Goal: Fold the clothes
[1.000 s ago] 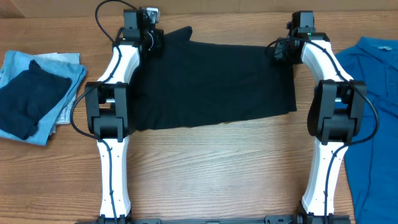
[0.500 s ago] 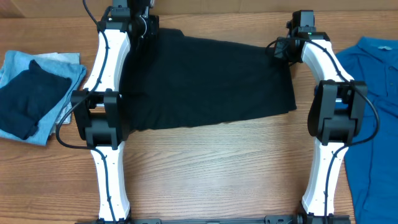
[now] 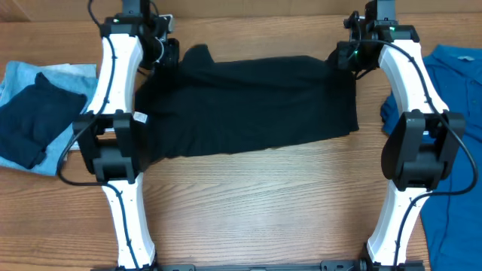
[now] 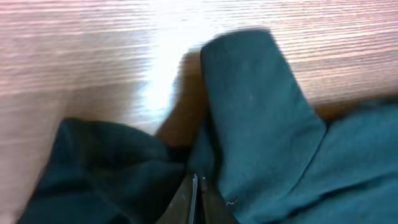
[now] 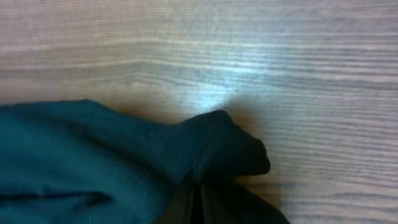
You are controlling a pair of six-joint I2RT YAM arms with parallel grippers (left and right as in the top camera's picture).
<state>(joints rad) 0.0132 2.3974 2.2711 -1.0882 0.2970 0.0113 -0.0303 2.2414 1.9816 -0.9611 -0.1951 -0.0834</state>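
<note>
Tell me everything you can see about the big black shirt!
The black shirt is soft dark cloth, spread wide, its far side lifted off the wooden table, with some wrinkles. Its far edge is bunched where it is pinched: the left arm's jaws are shut on the far left corner, the right arm's jaws on the far right corner. A flap sticks out beside the left jaws.

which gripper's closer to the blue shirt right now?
Right. The right gripper pinches the black shirt at its far corner on the side facing the blue shirt; the left gripper pinches the opposite far corner.
</note>
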